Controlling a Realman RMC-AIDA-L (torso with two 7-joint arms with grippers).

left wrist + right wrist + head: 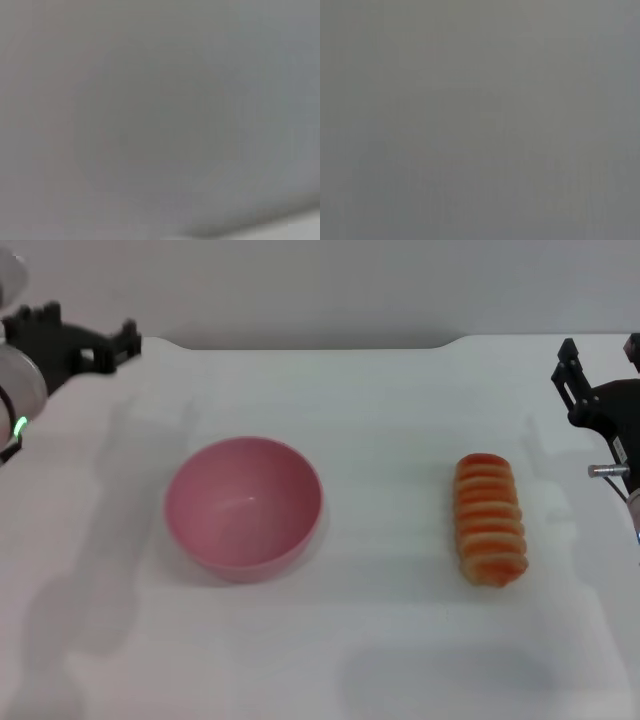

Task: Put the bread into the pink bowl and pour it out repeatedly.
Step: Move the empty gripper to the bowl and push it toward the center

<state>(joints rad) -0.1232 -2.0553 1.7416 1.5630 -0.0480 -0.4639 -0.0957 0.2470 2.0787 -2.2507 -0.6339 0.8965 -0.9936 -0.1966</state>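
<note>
Bread: I see the bread (491, 519) lying ridged side up on the white bench (400, 660), right of centre, long axis running away from me.
Pink bowl: the pink bowl (243, 507) stands upright left of centre, well apart from the bread, with nothing inside.
Right claw: my right claw (578, 383) hangs at the far right edge, beyond the bread and clear of it; I cannot tell its grip.
Left claw: my left claw (112, 344) sits at the far left corner, away from the bowl; grip unclear.
Wrist views: plain grey only.
</note>
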